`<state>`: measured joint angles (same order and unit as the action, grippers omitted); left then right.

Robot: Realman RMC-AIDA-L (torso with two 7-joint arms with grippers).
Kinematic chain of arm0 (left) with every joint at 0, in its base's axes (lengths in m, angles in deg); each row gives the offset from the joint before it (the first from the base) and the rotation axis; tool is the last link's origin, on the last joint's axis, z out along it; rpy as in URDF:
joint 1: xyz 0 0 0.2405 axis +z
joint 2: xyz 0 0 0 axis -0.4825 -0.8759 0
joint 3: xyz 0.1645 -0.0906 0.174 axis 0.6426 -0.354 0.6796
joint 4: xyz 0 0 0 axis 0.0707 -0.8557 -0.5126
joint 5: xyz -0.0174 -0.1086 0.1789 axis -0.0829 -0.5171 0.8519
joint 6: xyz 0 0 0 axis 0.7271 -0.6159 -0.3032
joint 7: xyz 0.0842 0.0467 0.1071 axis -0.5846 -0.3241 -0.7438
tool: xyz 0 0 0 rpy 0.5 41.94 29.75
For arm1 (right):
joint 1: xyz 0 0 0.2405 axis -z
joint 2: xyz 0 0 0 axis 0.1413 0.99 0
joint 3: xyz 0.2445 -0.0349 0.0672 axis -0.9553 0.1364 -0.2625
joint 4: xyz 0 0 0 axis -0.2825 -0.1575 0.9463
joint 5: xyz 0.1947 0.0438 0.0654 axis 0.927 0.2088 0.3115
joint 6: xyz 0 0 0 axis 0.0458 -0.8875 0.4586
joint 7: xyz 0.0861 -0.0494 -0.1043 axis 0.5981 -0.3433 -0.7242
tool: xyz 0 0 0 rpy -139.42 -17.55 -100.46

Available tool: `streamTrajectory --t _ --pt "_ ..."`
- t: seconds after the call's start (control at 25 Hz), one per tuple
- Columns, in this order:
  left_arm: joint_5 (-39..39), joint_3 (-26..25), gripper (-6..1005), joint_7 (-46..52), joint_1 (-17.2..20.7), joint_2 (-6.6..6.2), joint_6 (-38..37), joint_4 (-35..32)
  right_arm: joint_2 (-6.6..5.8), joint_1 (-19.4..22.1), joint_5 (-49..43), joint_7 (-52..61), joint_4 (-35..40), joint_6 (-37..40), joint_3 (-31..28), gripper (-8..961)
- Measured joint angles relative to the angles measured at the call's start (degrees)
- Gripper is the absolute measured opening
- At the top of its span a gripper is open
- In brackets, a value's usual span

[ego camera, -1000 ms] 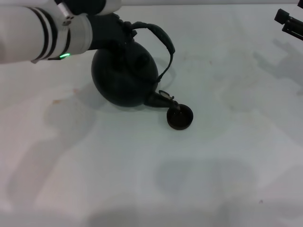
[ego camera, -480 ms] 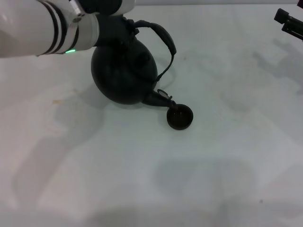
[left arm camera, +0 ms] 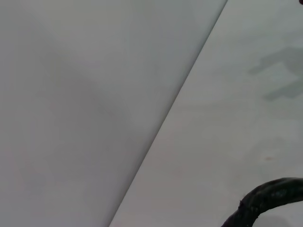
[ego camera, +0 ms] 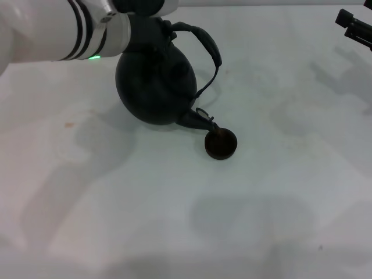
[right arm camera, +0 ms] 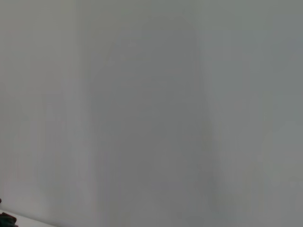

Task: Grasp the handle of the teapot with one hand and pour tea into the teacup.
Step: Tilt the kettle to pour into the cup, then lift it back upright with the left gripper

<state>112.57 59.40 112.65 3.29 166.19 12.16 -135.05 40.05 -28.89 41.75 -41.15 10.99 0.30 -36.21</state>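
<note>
The left tool [ego camera: 152, 24] is pinching the dark arched handle [ego camera: 204, 43]; the round black teapot [ego camera: 156, 81] tilts, spout over the small brown teacup [ego camera: 221, 144] on the white bench [ego camera: 174, 221]. Pouring looks underway; setting down remains. Right tool [ego camera: 356, 26] parked, wide open.

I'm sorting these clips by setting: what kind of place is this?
Probably a lab or test bench rather than a kitchen: a plain white table holds only a teapot and a teacup, a bare pale wall shows in the wrist views, and the right gripper sits parked at the far edge.
</note>
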Motion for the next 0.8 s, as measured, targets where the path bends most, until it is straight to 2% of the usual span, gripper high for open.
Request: streamTrajectory --t 0.32,0.8 --pt "0.91 0.43 128 0.11 -1.56 0.00 -1.24 0.07 0.04 -0.16 0.00 0.03 -0.02 0.36 0.03 868" --pt "0.92 0.42 126 0.75 -1.85 0.00 -1.41 0.40 0.04 -0.78 -0.16 -0.08 -0.18 1.56 0.38 868"
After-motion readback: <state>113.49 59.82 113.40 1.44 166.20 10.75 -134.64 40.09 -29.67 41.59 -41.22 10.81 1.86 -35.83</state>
